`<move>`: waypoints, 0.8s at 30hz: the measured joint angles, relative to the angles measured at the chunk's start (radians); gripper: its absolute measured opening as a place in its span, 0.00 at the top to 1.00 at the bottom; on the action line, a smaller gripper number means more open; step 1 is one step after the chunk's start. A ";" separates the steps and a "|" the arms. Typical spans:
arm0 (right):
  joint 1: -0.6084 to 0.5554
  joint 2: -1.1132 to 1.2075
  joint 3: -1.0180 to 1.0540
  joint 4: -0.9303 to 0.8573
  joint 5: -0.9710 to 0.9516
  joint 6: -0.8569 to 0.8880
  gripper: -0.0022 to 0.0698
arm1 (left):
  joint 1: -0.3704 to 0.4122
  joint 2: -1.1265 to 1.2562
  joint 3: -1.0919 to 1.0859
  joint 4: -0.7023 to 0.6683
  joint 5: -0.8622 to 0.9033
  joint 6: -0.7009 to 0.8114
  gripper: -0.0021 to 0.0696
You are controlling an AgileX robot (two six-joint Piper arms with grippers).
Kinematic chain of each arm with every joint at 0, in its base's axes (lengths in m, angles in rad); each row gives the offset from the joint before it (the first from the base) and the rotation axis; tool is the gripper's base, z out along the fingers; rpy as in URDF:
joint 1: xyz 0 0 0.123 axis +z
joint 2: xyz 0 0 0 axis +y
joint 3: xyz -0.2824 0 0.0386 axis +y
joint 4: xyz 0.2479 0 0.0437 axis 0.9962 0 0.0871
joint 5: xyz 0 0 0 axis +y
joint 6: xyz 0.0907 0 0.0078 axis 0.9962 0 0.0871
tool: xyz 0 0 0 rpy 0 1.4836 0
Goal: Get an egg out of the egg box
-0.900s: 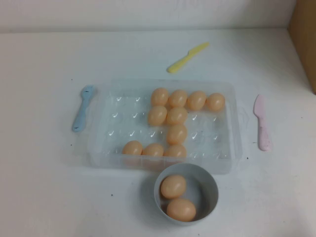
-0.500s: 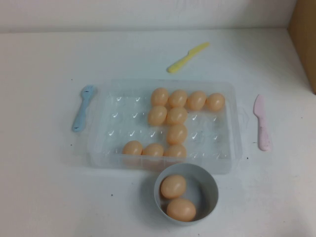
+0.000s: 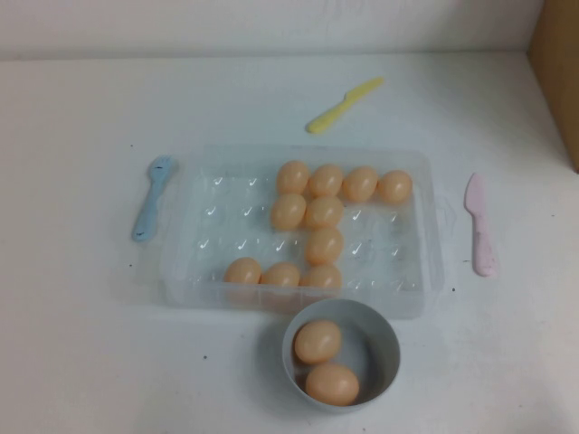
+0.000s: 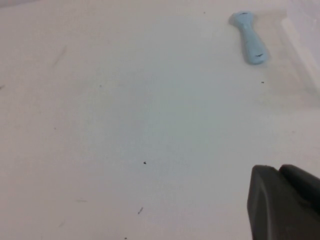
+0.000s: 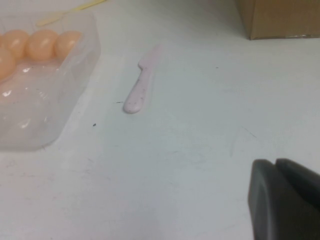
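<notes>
The clear plastic egg box [image 3: 194,258] lies in the middle of the table and holds several tan-orange eggs [image 3: 324,212], mostly in its right half. Neither arm shows in the high view. My left gripper [image 4: 280,170] is shut and empty, low over bare table on the robot's left, away from the box. My right gripper [image 5: 276,162] is shut and empty over bare table on the box's right. The right wrist view shows a corner of the box [image 5: 55,115] with four eggs [image 5: 42,44].
A grey-blue bowl [image 3: 384,330] with two eggs stands just in front of the box. A blue fork [image 3: 150,199] lies left of the box, a pink knife [image 3: 479,226] right of it, a yellow knife [image 3: 342,105] behind it. A cardboard box [image 3: 556,72] stands far right.
</notes>
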 joint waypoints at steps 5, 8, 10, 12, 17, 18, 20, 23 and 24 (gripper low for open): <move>0.000 0.000 0.000 0.000 0.000 0.000 0.99 | 0.000 0.000 0.000 0.020 -0.068 0.000 0.98; 0.000 0.000 0.000 0.000 0.000 0.000 0.99 | 0.000 0.000 0.000 0.018 -0.123 0.000 0.98; 0.000 0.000 0.000 0.000 0.000 0.000 0.99 | 0.000 0.000 0.000 0.005 -0.155 0.000 0.98; 0.000 0.000 0.000 0.000 0.000 0.000 0.99 | 0.000 0.000 0.000 -0.013 -0.180 -0.011 0.98; 0.000 0.000 0.000 0.000 0.000 0.000 0.99 | 0.000 0.000 0.000 -0.176 -0.284 -0.204 0.98; 0.000 0.000 0.000 0.000 0.000 0.000 0.99 | 0.000 0.000 0.000 -0.217 -0.313 -0.266 0.98; 0.000 0.000 0.000 0.000 0.000 0.000 0.99 | 0.000 0.000 0.000 -0.270 -0.364 -0.371 0.98; 0.000 0.000 0.000 0.000 0.000 0.000 0.99 | 0.000 0.000 0.000 -0.303 -0.423 -0.439 0.98; 0.000 0.000 0.000 0.000 0.000 0.000 0.99 | 0.000 0.000 0.000 -0.306 -0.430 -0.446 0.98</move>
